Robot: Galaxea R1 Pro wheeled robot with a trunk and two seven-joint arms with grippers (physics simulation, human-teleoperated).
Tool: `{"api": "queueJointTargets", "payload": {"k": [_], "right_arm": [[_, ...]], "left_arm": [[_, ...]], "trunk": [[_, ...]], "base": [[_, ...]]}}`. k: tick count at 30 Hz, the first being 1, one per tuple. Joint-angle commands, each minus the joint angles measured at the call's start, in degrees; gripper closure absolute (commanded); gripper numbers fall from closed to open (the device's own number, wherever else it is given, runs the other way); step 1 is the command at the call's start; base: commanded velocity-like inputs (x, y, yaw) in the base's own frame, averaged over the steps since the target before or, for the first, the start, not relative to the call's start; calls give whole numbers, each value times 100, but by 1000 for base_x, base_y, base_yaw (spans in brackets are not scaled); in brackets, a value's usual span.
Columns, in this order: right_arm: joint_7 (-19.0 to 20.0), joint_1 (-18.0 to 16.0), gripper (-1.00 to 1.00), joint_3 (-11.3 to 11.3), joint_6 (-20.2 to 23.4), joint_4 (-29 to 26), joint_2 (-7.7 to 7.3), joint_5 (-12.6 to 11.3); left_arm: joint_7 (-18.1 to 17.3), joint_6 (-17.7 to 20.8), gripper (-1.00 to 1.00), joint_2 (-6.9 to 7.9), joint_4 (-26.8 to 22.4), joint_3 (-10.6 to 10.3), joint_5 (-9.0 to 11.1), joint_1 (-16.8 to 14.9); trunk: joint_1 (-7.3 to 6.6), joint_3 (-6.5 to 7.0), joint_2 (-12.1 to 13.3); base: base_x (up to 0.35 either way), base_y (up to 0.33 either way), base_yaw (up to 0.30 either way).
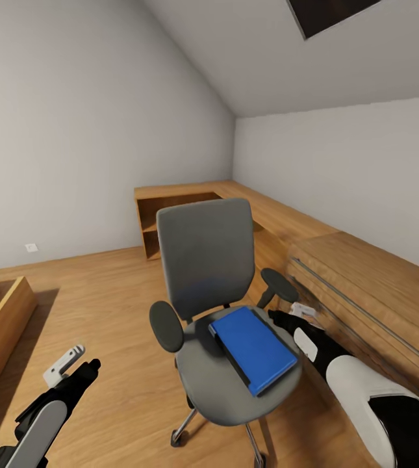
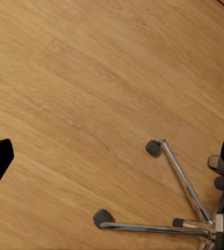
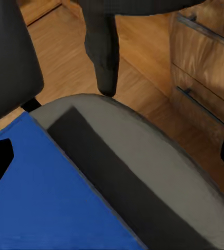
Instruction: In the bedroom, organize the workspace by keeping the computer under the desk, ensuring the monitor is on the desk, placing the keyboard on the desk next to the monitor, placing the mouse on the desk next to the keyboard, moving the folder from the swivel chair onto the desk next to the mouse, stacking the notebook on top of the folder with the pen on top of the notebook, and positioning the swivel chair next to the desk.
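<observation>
The swivel chair (image 1: 204, 260) stands in the middle of the head view, grey seat and back toward me. The bright blue folder (image 1: 253, 348) lies flat on its seat. My right gripper (image 1: 295, 314) hovers open beside the chair's right armrest (image 1: 278, 283), just off the folder's far corner. In the right wrist view the gripper (image 3: 112, 159) looks down on the folder (image 3: 44, 203) and the grey seat (image 3: 159, 172). My left gripper (image 1: 76, 364) is open, low over the floor left of the chair. The left wrist view shows the gripper (image 2: 112, 159) above the chair's chrome base (image 2: 185, 179). Computer, monitor, keyboard, mouse, notebook and pen are out of view.
A low light-wood chest of drawers (image 1: 371, 286) with metal rail handles stands close on the chair's right. The wooden desk runs along the far walls. A wooden frame (image 1: 1, 318) sits at the left edge, with wood floor (image 1: 105, 292) between it and the chair.
</observation>
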Motion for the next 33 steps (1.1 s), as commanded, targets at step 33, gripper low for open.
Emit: {"api": "queueJointTargets", "payload": {"k": [33], "right_arm": [[5,171,-100,299,-6,84,192,155]], "left_arm": [[31,30,-100,2,15,-33,27,-4]], "trunk": [[527,-437,-967]], "base": [[0,0,14]]}}
